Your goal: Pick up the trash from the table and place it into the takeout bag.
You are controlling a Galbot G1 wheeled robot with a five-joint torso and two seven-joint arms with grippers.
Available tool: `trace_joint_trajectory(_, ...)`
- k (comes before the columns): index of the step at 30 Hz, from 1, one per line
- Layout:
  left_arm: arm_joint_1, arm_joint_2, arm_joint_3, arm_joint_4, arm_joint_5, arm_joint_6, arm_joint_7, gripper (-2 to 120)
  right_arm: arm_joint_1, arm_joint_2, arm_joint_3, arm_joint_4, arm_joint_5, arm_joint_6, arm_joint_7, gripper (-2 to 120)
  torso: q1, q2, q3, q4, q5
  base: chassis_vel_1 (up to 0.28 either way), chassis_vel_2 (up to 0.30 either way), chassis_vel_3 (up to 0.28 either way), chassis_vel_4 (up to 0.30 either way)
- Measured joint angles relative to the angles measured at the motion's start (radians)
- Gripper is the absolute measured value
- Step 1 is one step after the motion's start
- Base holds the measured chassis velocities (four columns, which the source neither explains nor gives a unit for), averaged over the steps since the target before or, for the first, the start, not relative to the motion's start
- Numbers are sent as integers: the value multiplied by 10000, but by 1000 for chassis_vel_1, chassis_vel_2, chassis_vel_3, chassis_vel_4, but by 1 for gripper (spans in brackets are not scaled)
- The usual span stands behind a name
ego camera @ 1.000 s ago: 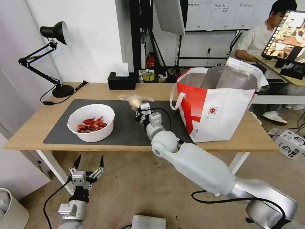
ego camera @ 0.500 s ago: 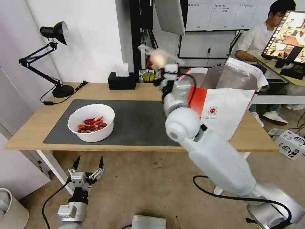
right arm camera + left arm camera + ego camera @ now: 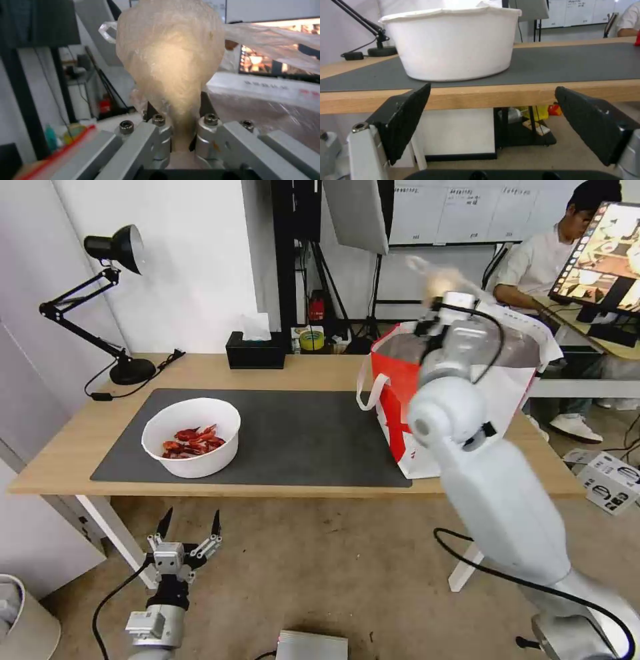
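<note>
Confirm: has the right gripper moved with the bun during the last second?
Yes. The right gripper, shut on the bagged bun, has swung up from the mat to above the takeout bag.

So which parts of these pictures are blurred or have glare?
Head view: the bun in its clear bag is smeared above the takeout bag; the white bowl is sharp. Right wrist view: the bun glows overexposed in the right gripper, background soft. Left wrist view: the left gripper looks sharp.
</note>
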Motion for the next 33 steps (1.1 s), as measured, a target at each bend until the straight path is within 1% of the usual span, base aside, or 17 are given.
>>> trace_joint_trajectory(5,17,-23,59,2,34,-32,0,100,-361,-79,80,175,235,-113,48,6,-1,0,0,1,-2,0,0,0,0)
trace_joint_trajectory(7,54,-28,70,0,52,-49,0,100,-539,-98,133,292,309,-133,63,17,0,0,0,2,-2,0,0,0,0)
trace_joint_trajectory(8,70,-29,70,-6,55,-61,0,100,-598,-113,145,341,339,-137,64,20,0,0,0,1,-2,0,0,0,0)
trace_joint_trajectory(9,70,-29,70,-6,55,-61,0,100,-598,-113,145,341,339,-137,64,20,0,0,0,1,-2,0,0,0,0)
trace_joint_trajectory(12,116,-35,60,-34,62,-85,0,100,-744,-179,186,492,436,-149,68,35,0,0,0,2,-2,0,0,0,0)
trace_joint_trajectory(13,116,-35,60,-34,62,-85,0,100,-744,-179,186,492,436,-149,68,35,0,0,0,2,-2,0,0,0,0)
trace_joint_trajectory(16,127,-63,61,-63,76,-97,0,100,-824,-227,215,583,474,-152,68,48,0,0,0,1,-2,0,0,0,0)
trace_joint_trajectory(17,127,-63,61,-63,76,-97,0,100,-824,-227,215,583,474,-152,68,48,0,0,0,1,-2,0,0,0,0)
trace_joint_trajectory(20,131,-92,71,-69,92,-104,1,100,-865,-276,244,650,494,-152,68,64,0,0,0,1,-3,0,0,0,0)
trace_joint_trajectory(21,131,-92,71,-69,92,-104,1,100,-865,-276,244,650,494,-152,68,64,0,0,0,1,-3,0,0,0,0)
trace_joint_trajectory(24,133,-111,73,-69,104,-114,2,100,-871,-308,304,687,534,-150,67,78,-1,0,0,2,-3,0,0,0,0)
trace_joint_trajectory(25,133,-111,73,-69,104,-114,2,100,-871,-308,304,687,534,-150,67,78,-1,0,0,2,-3,0,0,0,0)
trace_joint_trajectory(27,132,-117,74,-67,111,-125,3,100,-830,-318,318,687,605,85,-46,89,-1,0,0,1,-1,0,0,0,0)
trace_joint_trajectory(28,132,-119,73,-62,113,-133,4,100,-792,-322,327,703,689,401,-263,93,0,0,0,1,-3,0,0,0,0)
trace_joint_trajectory(29,132,-119,73,-62,113,-133,4,100,-792,-322,327,703,689,401,-263,93,0,0,0,1,-3,0,0,0,0)
trace_joint_trajectory(30,130,-120,71,-56,113,-135,5,100,-761,-322,327,739,801,767,-501,95,0,0,0,1,-2,0,0,0,0)
trace_joint_trajectory(33,117,-122,66,-44,115,-140,5,100,-676,-368,293,1017,1403,1909,-1729,98,0,0,0,2,-3,0,0,0,0)
